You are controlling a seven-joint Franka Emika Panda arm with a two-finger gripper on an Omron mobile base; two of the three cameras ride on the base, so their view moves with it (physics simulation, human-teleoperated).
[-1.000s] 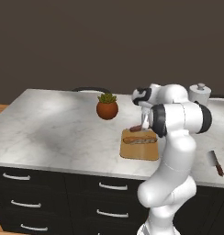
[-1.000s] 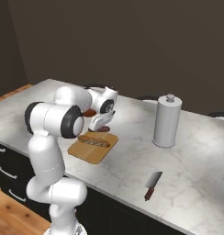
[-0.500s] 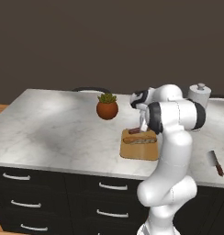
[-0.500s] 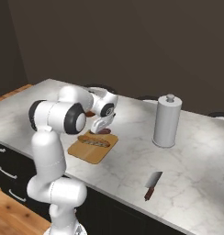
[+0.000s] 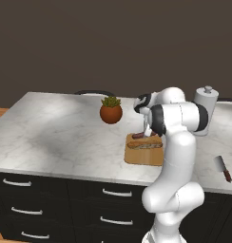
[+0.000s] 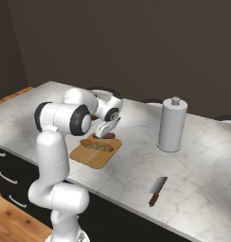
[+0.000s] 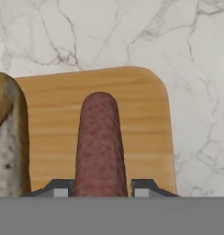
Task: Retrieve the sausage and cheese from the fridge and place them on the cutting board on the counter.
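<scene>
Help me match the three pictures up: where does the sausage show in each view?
Left base view: sausage at the cutting board's far edge, beside the arm.
Right base view: a dark red end under the gripper.
Hand view: centre, between the fingertips.
Shared landmark: the cutting board.

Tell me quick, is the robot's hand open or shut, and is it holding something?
Gripper: shut on the slim reddish-brown sausage, over the light-brown wooden cutting board.
</scene>
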